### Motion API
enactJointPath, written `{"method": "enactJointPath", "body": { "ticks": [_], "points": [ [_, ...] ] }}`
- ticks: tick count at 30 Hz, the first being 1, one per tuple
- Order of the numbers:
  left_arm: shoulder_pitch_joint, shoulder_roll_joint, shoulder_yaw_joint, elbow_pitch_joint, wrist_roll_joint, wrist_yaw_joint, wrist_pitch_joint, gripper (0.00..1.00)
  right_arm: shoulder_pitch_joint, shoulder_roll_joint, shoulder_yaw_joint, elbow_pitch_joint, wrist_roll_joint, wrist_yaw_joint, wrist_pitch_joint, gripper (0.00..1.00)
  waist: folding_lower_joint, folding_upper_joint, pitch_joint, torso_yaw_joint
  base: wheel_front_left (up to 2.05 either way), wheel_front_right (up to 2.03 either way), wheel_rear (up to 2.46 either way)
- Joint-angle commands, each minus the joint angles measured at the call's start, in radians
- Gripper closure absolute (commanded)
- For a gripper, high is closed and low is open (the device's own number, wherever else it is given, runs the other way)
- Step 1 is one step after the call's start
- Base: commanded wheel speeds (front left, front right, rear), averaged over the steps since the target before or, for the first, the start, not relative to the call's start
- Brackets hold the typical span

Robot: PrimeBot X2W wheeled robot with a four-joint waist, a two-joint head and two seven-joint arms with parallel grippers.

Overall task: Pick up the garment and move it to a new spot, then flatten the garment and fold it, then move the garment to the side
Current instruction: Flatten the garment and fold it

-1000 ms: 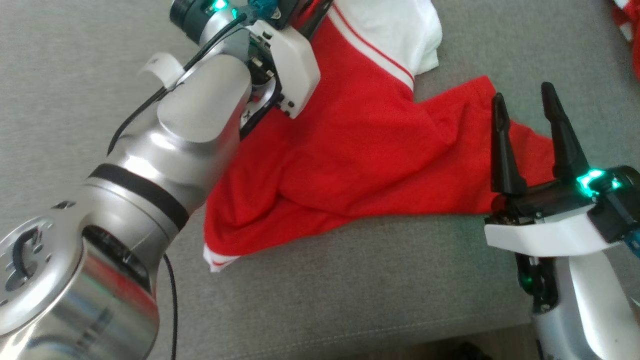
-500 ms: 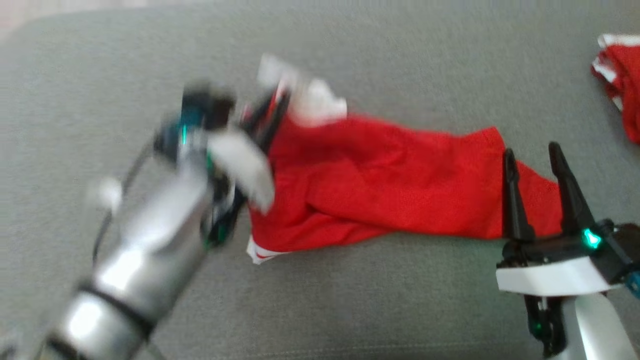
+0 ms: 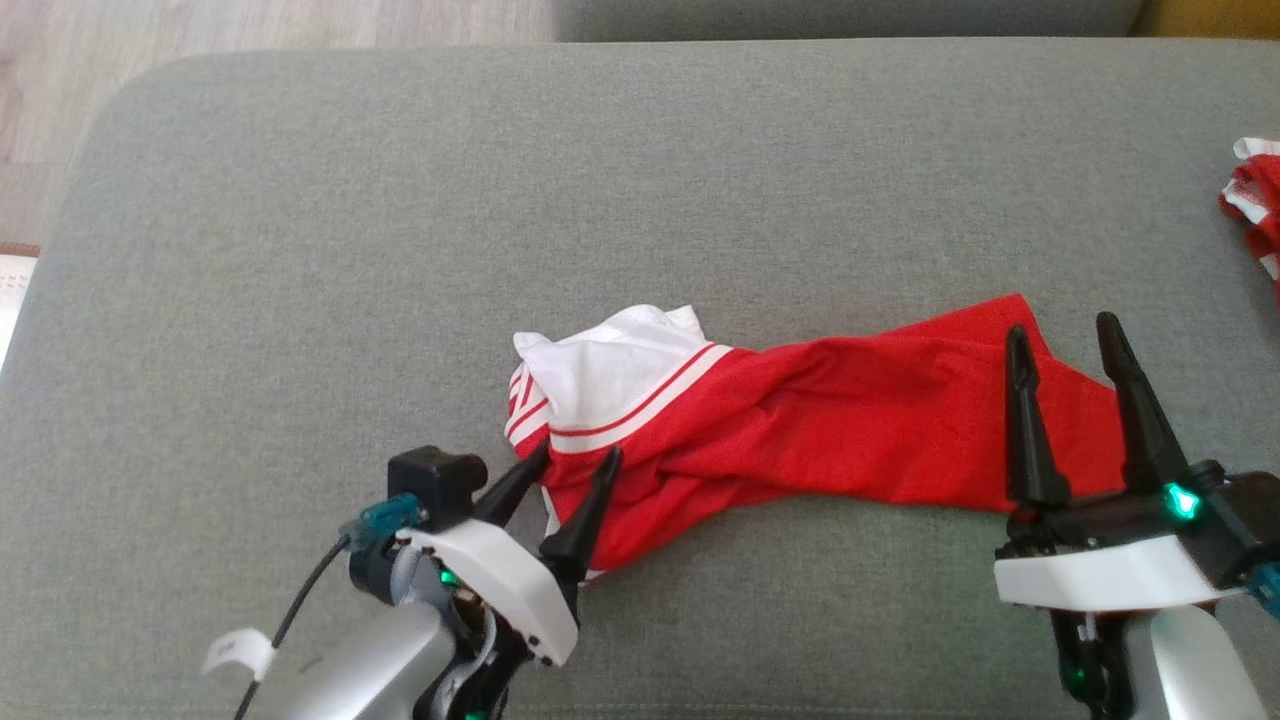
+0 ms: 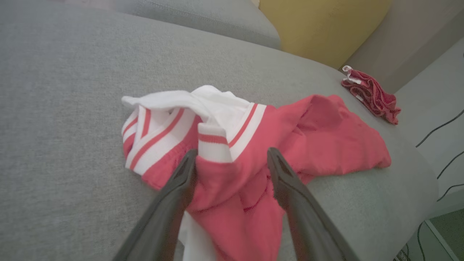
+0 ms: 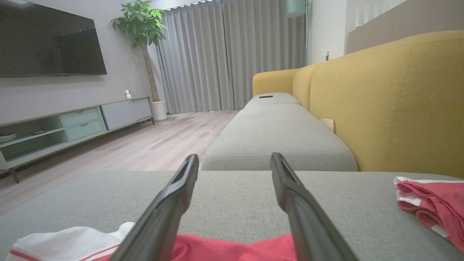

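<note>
The garment (image 3: 830, 420), red with a white red-striped sleeve, lies bunched in a long heap across the grey cushion (image 3: 400, 250). My left gripper (image 3: 578, 452) is open at the heap's near left end. In the left wrist view its fingers (image 4: 181, 181) stand apart with loose red fabric (image 4: 232, 188) lying between them. My right gripper (image 3: 1062, 330) is open over the garment's right end, with nothing between its fingers. The right wrist view shows the right gripper (image 5: 235, 158) above the red cloth (image 5: 224, 250).
A second red and white cloth (image 3: 1255, 210) lies crumpled at the cushion's right edge. A yellow sofa back (image 5: 391, 101) rises behind it, and another grey cushion (image 5: 275, 137) follows beyond. Wooden floor (image 3: 200, 30) lies off the far left corner.
The head camera has shifted. My left gripper has opened, let go of the garment and drawn back to its near left end. The garment has dropped into a bunched heap. My right gripper stays open.
</note>
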Motion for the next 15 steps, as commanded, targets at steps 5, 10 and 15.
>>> {"method": "enactJointPath", "body": {
  "ticks": [5, 10, 15],
  "points": [
    [-0.019, 0.073, 0.091, -0.157, -0.005, 0.095, 0.002, 0.00, -0.018, -0.007, 0.025, -0.031, -0.004, 0.007, -0.006, 0.00, 0.0001, 0.0000, -0.004, -0.001, 0.00, 0.00, 0.00],
    [-0.119, 0.148, 0.139, -0.213, 0.044, 0.190, 0.064, 0.00, -0.020, -0.012, 0.027, -0.034, -0.002, 0.007, -0.006, 0.00, 0.0001, 0.0000, 0.013, -0.003, 0.00, 0.00, 0.00],
    [-0.275, 0.115, 0.072, -0.055, 0.084, 0.170, 0.226, 0.00, -0.044, -0.023, 0.044, -0.037, 0.000, 0.007, -0.006, 0.00, 0.0001, 0.0000, 0.058, -0.018, 0.00, 0.00, 0.00]
  ]
}}
